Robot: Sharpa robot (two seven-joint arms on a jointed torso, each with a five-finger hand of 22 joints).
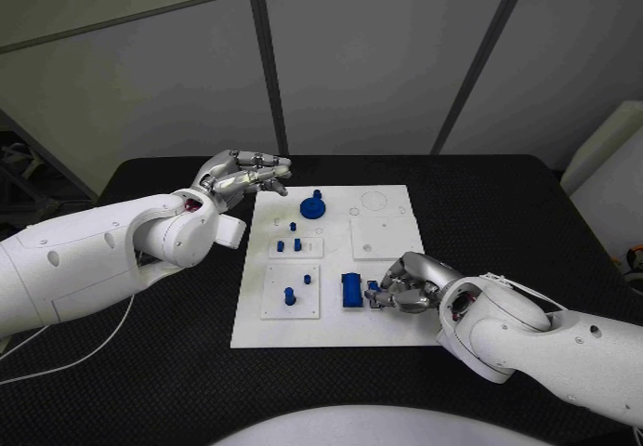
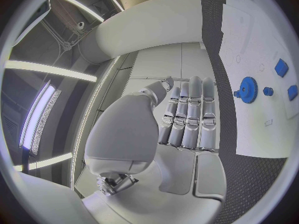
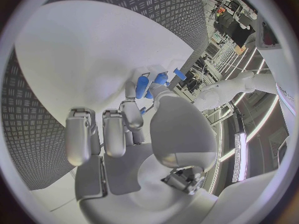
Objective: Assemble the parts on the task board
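Observation:
The white task board point(image 1: 382, 321) lies mid-table. On it stand a blue gear point(image 1: 312, 206), several small blue pegs point(image 1: 288, 245) and a tall blue block point(image 1: 351, 290). My right hand point(image 1: 410, 282) hovers over the board's near right part, right beside the block, and pinches a small blue part point(image 3: 143, 87) between thumb and a finger. My left hand point(image 1: 244, 175) hovers over the board's far left corner with its fingers point(image 2: 187, 117) stretched side by side and nothing in them. The left wrist view shows the gear point(image 2: 248, 89) and board point(image 2: 261, 40) beyond that hand.
A white inset plate sits on the board's far right, bare of parts. The black table point(image 1: 509, 214) surrounds the board. A thin white cable point(image 1: 81, 358) trails off the table's near left side.

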